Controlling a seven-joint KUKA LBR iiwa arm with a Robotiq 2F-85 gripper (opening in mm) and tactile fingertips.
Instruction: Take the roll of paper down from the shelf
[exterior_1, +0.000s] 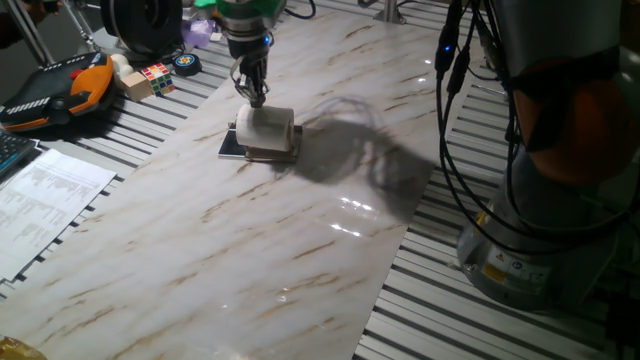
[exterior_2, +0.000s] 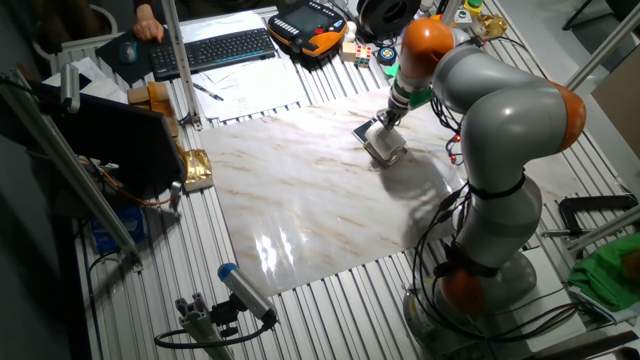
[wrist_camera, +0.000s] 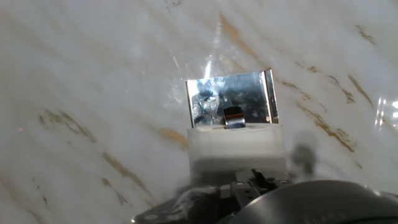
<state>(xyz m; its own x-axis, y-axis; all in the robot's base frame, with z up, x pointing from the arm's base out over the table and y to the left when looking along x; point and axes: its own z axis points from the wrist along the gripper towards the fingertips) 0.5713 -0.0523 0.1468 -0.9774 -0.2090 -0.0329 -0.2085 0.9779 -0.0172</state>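
Note:
The roll of paper (exterior_1: 266, 127) is white and lies on its side on the shelf (exterior_1: 232, 146), a low shiny metal rack on the marble-patterned table top. Both also show in the other fixed view, the roll (exterior_2: 387, 150) on the shelf (exterior_2: 365, 131). My gripper (exterior_1: 253, 94) points straight down and its tips touch the roll's top at its left end. In the hand view the roll (wrist_camera: 236, 148) fills the lower middle, with the end of the metal roll holder at its far edge over the shelf's shiny plate (wrist_camera: 231, 94). The fingertips are hidden, so the grip is unclear.
A colour cube (exterior_1: 156, 77), a tape roll (exterior_1: 186, 63) and an orange-black teach pendant (exterior_1: 58, 92) lie at the far left. Printed paper sheets (exterior_1: 42, 198) lie left of the table top. The arm's base (exterior_1: 545, 250) and cables (exterior_1: 455, 170) stand at the right.

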